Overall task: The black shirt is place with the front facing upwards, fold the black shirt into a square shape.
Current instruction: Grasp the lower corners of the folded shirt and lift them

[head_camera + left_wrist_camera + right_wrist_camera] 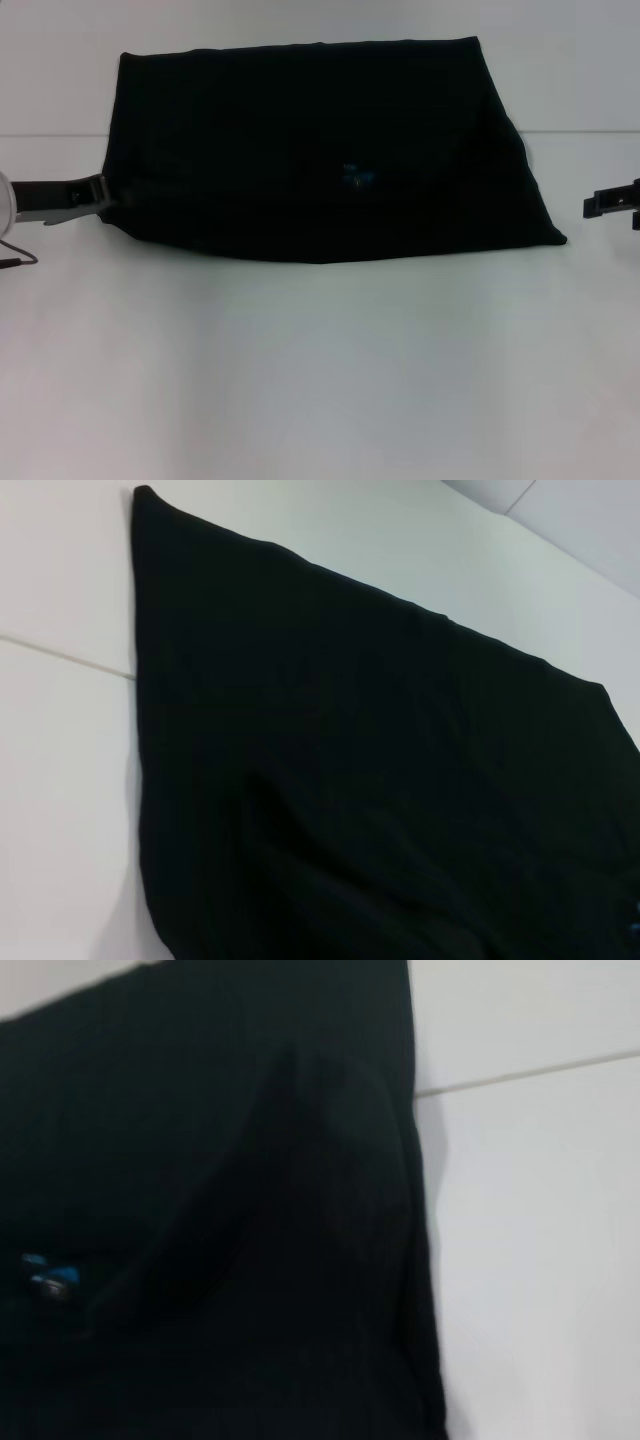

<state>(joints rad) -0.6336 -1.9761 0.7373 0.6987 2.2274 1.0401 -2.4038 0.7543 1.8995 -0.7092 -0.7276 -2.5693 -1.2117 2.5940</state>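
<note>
white table [320, 380] | black shirt [320, 150] folded flat | left claw [100, 195] at its edge, right claw [600, 203] apart, grips unclear

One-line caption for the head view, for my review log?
Folded black shirt lies on the white table; left gripper touches its left edge, right gripper waits apart at its right.

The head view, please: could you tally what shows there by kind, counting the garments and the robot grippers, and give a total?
Garments: 1, the black shirt, lying folded on the white table.
Grippers: 2, the left gripper at the shirt's left edge and the right gripper apart from its right edge.
Total: 3
</note>
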